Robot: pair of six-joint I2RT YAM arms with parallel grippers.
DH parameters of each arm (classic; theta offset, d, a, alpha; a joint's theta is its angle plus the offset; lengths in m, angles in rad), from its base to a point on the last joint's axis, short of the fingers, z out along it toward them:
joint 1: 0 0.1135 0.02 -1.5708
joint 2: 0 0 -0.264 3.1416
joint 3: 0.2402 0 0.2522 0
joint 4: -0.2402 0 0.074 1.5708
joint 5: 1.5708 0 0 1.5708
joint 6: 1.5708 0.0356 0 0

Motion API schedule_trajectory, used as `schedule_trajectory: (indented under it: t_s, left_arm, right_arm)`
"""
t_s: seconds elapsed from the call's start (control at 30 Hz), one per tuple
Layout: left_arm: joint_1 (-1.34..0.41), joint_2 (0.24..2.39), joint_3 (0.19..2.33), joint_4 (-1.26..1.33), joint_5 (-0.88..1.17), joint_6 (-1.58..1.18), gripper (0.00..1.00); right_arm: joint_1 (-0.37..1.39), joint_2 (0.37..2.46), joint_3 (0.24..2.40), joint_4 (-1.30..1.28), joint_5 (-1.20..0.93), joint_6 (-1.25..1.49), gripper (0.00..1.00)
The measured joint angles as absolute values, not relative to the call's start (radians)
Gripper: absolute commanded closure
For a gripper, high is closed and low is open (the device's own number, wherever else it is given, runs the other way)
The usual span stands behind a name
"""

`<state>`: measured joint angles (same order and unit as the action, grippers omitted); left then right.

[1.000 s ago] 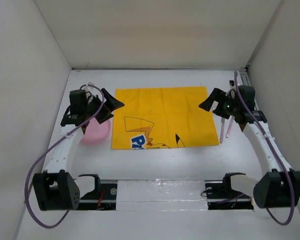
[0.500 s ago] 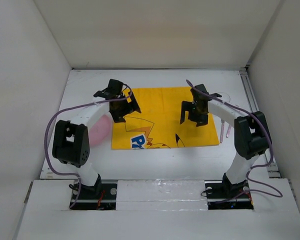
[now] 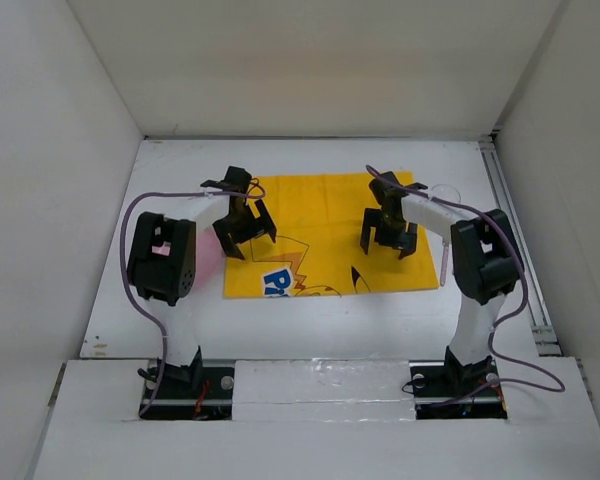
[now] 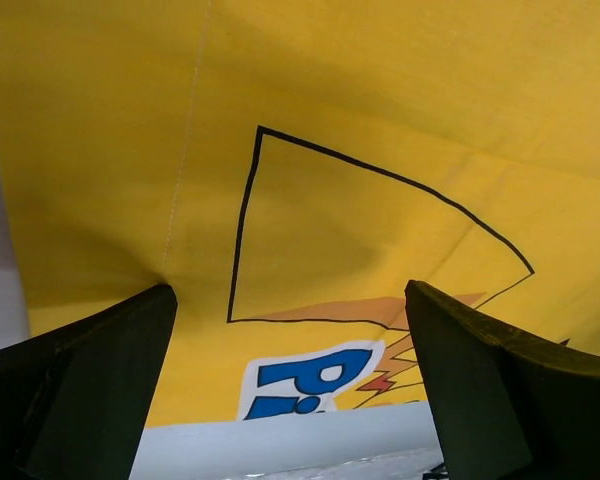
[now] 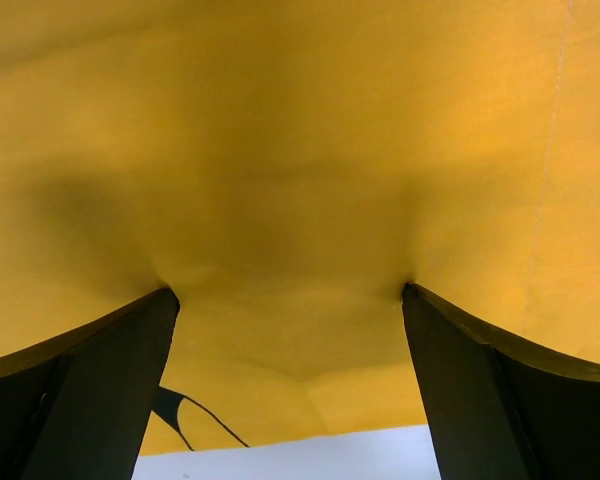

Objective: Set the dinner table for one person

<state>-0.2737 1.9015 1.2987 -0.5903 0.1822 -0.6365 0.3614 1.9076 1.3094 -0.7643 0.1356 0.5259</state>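
The white dinner table (image 3: 310,310) carries a yellow cartoon-print placemat (image 3: 325,215) at its middle. My left gripper (image 3: 248,232) is open, with its fingertips (image 4: 130,330) pressed down on the mat's left part beside the black-outlined ear drawing (image 4: 310,230). My right gripper (image 3: 388,238) is open, with its fingertips (image 5: 450,340) pressed down on the mat's right part, where the cloth puckers between them (image 5: 289,290). Neither gripper holds anything. The left wrist view (image 4: 288,288) shows the blue print and the mat's near edge on the white tabletop (image 4: 280,445).
A pink dish (image 3: 209,260) lies left of the mat, mostly hidden by the left arm. A pink utensil (image 3: 443,268) lies off the mat's right edge. White walls stand on three sides. A rail (image 3: 510,230) runs along the right side.
Both arms have swung in from the outer sides over the mat. Both open grippers have come down onto the cloth, the left on its left part, the right on its right part.
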Motion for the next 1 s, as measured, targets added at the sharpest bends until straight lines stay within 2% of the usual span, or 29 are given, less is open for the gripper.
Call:
schedule_trajectory:
  t_s: [0.3, 0.57, 0.77, 1.0]
  left_arm:
    - [-0.273, 2.046, 1.494, -0.762, 0.181, -0.637, 0.0]
    - [-0.239, 2.22, 1.779, -0.889, 0.157, -0.635, 0.0]
    - [-0.205, 2.342, 1.996, -0.939, 0.12, -0.627, 0.0]
    - [-0.175, 2.421, 2.147, -0.964, 0.098, -0.611, 0.0]
  right_arm:
    - [0.361, 2.048, 1.518, -0.84, 0.139, 0.553, 0.0]
    - [0.355, 2.119, 1.626, -0.888, 0.137, 0.581, 0.0]
    - [0.345, 2.186, 1.734, -0.935, 0.13, 0.58, 0.0]
    - [0.334, 2.254, 1.848, -0.992, 0.121, 0.571, 0.0]
